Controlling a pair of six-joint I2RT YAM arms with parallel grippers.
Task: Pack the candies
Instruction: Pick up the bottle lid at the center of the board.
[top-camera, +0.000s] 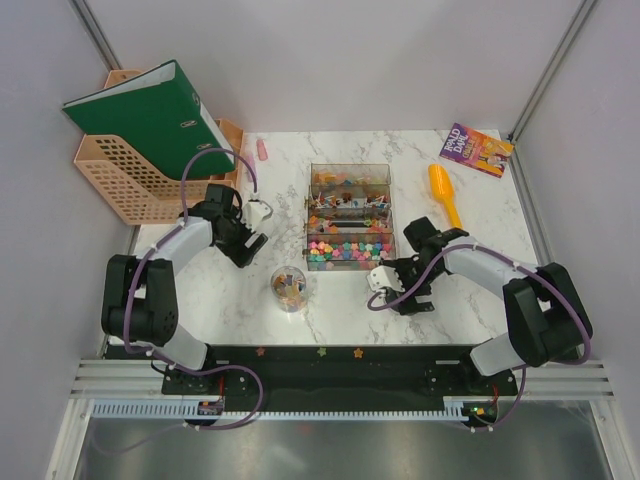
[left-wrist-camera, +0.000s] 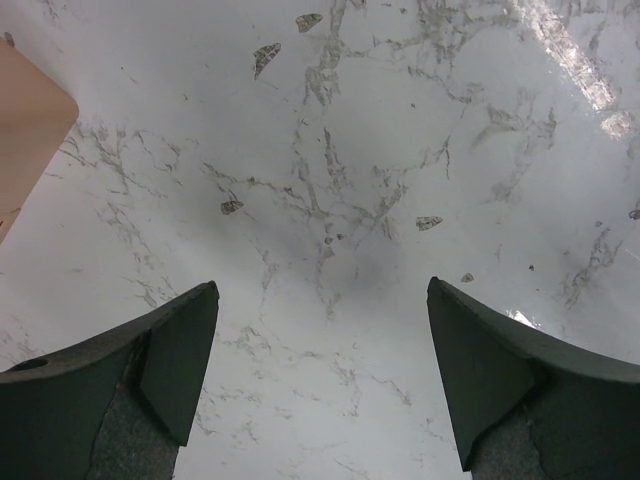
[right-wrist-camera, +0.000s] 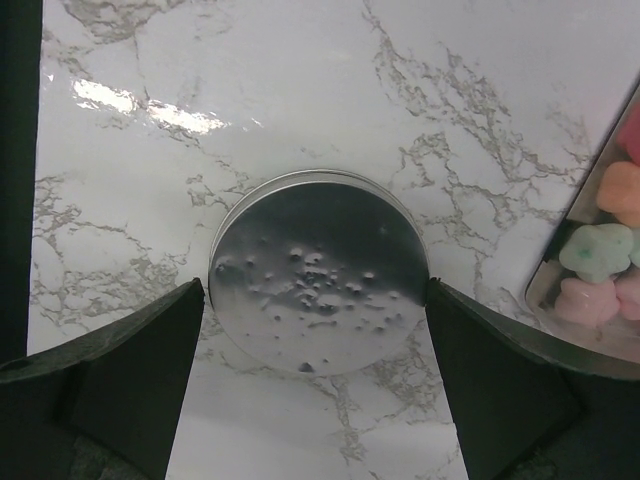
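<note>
Candies (top-camera: 348, 250) in clear box (top-camera: 350, 167), few in cup (top-camera: 290, 306)
Tiny, light, hard, apt to roll: scoop (top-camera: 443, 193) likely beats pinching. Right gripper (right-wrist-camera: 316, 290) wide open astride round metal lid (right-wrist-camera: 318, 245), holding nothing, contact unclear; left gripper (left-wrist-camera: 322, 290) wide open, empty, over table (left-wrist-camera: 320, 150)

The table (top-camera: 470, 300) is white marble with grey veins. The candies (top-camera: 348, 248) are pink, green, yellow, orange and blue, in a clear box (top-camera: 349, 167); a few more colour the clear cup (top-camera: 276, 284). At the far left corner the binder (top-camera: 150, 120) is dark green and the rack (top-camera: 120, 190) peach, patterned with holes. The scoop (top-camera: 444, 192) is orange. The book (top-camera: 476, 150) at the far right corner is purple and yellow. The lid (right-wrist-camera: 318, 272) is dull silver, speckled with small dimples.
</note>
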